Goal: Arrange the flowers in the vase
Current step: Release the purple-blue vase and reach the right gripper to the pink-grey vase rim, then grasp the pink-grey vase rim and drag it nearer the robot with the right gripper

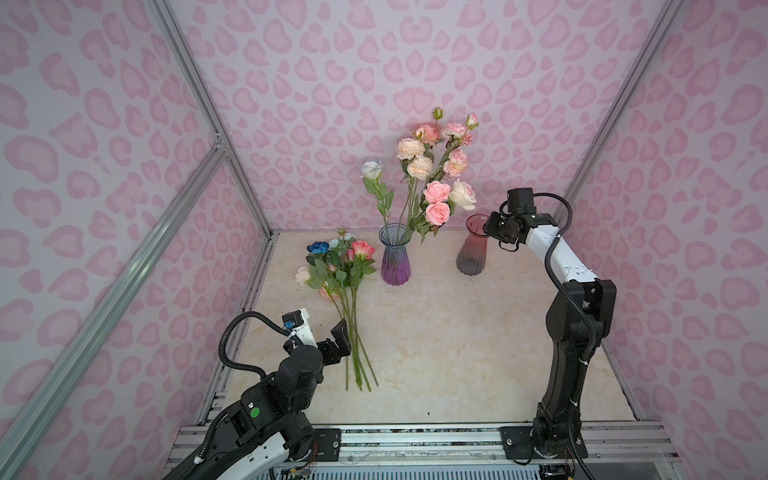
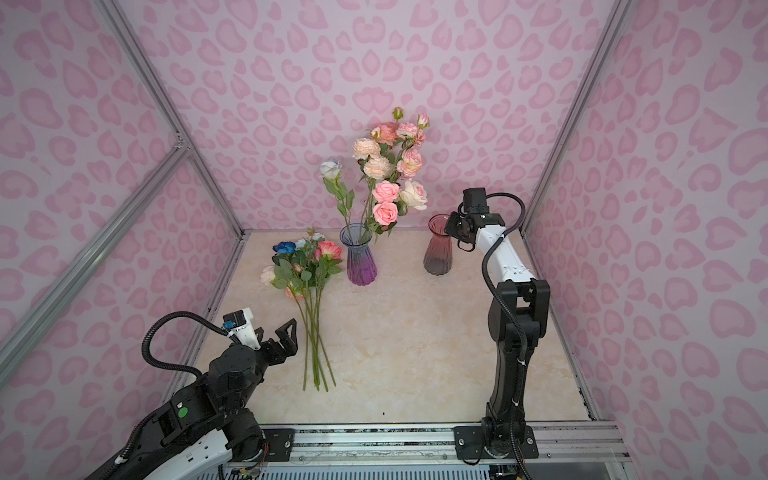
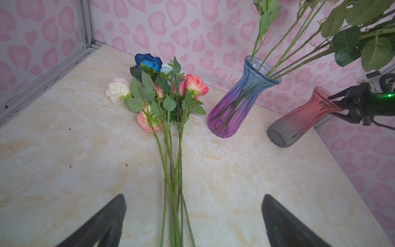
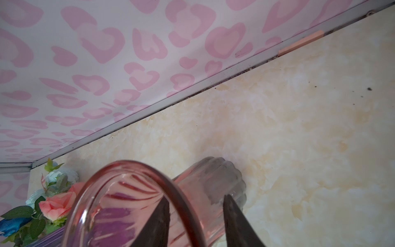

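- Flowers (image 1: pixel 340 266) lie in a loose bunch flat on the table (image 1: pixel 457 353), stems pointing toward the left arm; others already stand in the purple vase (image 1: pixel 395 266).
- Left gripper (image 3: pixel 193 195) hangs wide open just beside those stems, likely lined up to pick one.
- Right gripper (image 4: pixel 195 198) straddles the red vase (image 1: pixel 471 253) at its rim, one finger inside and one outside, probably to steady it. Whether it pinches the glass, I cannot tell.

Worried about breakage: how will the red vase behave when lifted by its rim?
The red vase looks like ribbed glass, so probably fragile and slippery for the right gripper, whose jaws straddle its rim. Tall and empty on a small base, it likely tips easily. Gripped at one side, it may swing.
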